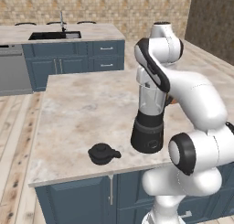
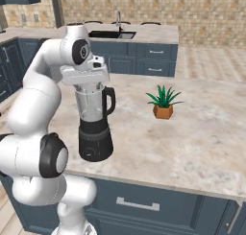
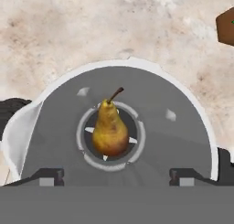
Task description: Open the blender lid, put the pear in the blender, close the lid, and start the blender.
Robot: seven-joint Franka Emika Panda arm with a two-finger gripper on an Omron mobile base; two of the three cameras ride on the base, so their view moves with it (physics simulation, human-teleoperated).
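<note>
The clear tapered glass blender (image 2: 94, 119) on its flared black base stands on the mottled marble counter (image 1: 77, 113). The speckled yellow-brown pear (image 3: 109, 131) rests inside. The gripper (image 3: 116, 177) hovers above, jaws open and empty. The round black lid (image 1: 103, 153) lies nearby; a spiky potted plant (image 2: 163, 102) stands apart.

The left base view looks forward and down from behind the arm's left, over the desk (image 1: 82, 113) with the blender (image 1: 148, 122) at mid-distance. The right base view looks from behind the arm's right at the same blender (image 2: 94, 128) and desk (image 2: 192, 138). The hand view points straight down, close above the open jar (image 3: 123, 127), with 2 fingers (image 3: 50, 176) at its bottom.
</note>
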